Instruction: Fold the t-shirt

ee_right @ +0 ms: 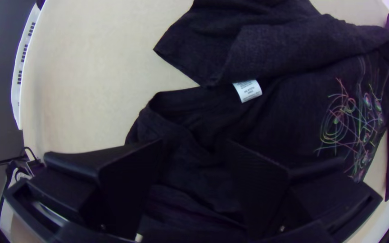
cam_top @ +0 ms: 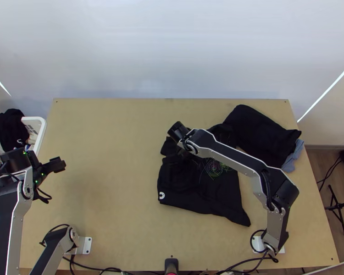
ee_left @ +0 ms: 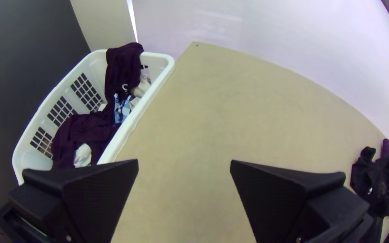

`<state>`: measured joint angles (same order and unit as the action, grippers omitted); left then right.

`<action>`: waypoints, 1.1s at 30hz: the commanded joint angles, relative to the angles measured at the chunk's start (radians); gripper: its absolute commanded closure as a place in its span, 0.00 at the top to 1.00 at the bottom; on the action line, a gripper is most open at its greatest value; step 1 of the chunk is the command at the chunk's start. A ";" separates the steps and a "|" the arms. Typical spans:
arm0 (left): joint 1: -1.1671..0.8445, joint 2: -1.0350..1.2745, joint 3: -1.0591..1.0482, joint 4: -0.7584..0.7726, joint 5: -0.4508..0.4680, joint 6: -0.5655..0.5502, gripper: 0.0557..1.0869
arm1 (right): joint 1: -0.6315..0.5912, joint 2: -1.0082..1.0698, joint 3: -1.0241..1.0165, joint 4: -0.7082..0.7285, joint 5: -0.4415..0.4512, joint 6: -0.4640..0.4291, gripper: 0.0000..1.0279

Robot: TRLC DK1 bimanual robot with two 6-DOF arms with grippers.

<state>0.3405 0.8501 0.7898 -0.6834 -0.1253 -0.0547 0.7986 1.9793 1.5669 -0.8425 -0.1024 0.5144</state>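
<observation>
Right gripper (cam_top: 171,161) spread over a rumpled black t-shirt (cam_top: 212,198)

The right gripper's two wide fingers stand well apart, with dark cloth of the t-shirt in the gap between them. Whether they touch the cloth cannot be told. The t-shirt lies on the table (cam_top: 112,183) below and around these fingers, bunched and turned over on itself in part, flatter toward the table's near edge. Beyond the fingertips, the right wrist view shows the neck opening, a white label (ee_right: 247,90) beside a turned-over layer of cloth, and a print of thin coloured lines (ee_right: 350,123).

Farther from the right fingers, toward the table's right edge, lies a folded dark pile (cam_top: 259,133) with a grey-blue cloth (cam_top: 292,158) at its side.

The left gripper (cam_top: 58,165) is well apart from the t-shirt, over the table's left part. Its fingers are spread too, with tabletop visible between them and nothing pinched. Near them, at the table's left edge, stands a white basket (ee_left: 154,87) of dark clothes (ee_left: 86,132), with some white and blue pieces among them.
</observation>
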 commanded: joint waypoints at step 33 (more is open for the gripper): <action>0.002 0.000 0.000 -0.005 -0.010 0.001 0.96 | -0.223 -0.206 0.128 0.247 0.227 -0.079 0.03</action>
<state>0.3397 0.8528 0.7967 -0.6872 -0.1329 -0.0551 0.7208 1.8130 1.6783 -0.6392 0.0582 0.4583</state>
